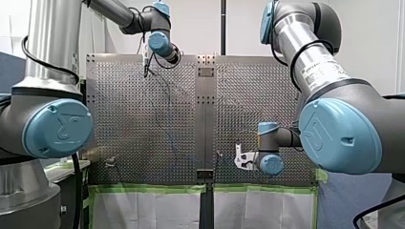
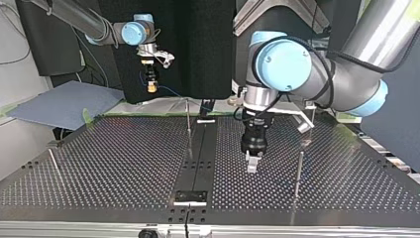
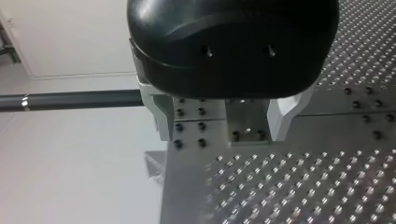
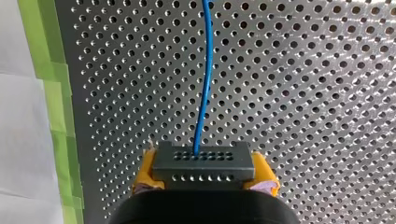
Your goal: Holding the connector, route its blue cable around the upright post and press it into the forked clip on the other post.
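Observation:
In the right wrist view my right gripper point(image 4: 204, 170) has its yellow pads point(image 4: 145, 173) shut on the dark connector point(image 4: 203, 158). The blue cable point(image 4: 205, 70) runs straight ahead from it over the perforated plate. The top view shows that gripper point(image 2: 151, 88) raised at the far left, its cable point(image 2: 171, 91) trailing toward the middle. My left gripper point(image 3: 224, 123) is open with nothing between its pale fingers point(image 3: 161, 116); it point(image 2: 252, 166) hangs high above the plate between a thin upright post point(image 2: 188, 124) and another post point(image 2: 298, 173). I cannot make out the forked clip.
A third thin post point(image 2: 53, 163) stands at the top view's left. A central seam with small black brackets point(image 2: 190, 196) splits the perforated table point(image 2: 124, 163). Green tape point(image 1: 148, 189) lines the table edge in the front view. A blue-grey sheet point(image 2: 64, 104) lies beyond the far left corner.

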Robot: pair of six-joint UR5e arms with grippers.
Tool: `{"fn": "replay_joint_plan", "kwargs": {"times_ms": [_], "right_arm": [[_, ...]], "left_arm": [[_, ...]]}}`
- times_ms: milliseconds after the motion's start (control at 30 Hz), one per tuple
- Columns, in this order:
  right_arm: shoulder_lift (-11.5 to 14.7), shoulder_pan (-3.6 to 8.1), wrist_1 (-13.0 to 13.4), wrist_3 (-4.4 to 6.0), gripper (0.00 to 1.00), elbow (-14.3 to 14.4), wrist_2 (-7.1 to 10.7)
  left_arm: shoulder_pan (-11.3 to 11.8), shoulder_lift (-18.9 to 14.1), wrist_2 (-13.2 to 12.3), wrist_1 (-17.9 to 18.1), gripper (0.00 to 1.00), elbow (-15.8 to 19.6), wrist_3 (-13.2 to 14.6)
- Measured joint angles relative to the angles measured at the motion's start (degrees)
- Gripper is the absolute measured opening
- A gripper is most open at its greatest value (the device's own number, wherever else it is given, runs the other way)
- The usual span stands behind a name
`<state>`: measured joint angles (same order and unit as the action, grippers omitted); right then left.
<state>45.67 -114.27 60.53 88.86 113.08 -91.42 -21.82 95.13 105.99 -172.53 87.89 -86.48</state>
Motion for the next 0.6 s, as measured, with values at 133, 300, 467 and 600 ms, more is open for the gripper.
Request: {"fn": "replay_joint_plan", "kwargs": {"times_ms": [133, 300, 467, 600], "right_arm": [[0.0, -0.04, 0.1, 0.01, 0.00, 0.0, 0.00], [0.0, -0.07, 0.2, 0.01, 0.00, 0.0, 0.00], [0.0, -0.09, 0.2, 0.01, 0.00, 0.0, 0.00], [0.0, -0.10, 0.2, 0.01, 0.00, 0.0, 0.00]], "left_arm": [[-1.8, 2.0, 2.0, 2.0, 1.00, 0.8, 2.0], [-2.1, 4.3, 4.3, 4.3, 1.00, 1.9, 4.3], [-1.1, 5.6, 6.5, 6.5, 1.00, 3.6, 6.5], [-0.5, 5.8, 8.6, 8.6, 1.00, 4.6, 8.6]]}}
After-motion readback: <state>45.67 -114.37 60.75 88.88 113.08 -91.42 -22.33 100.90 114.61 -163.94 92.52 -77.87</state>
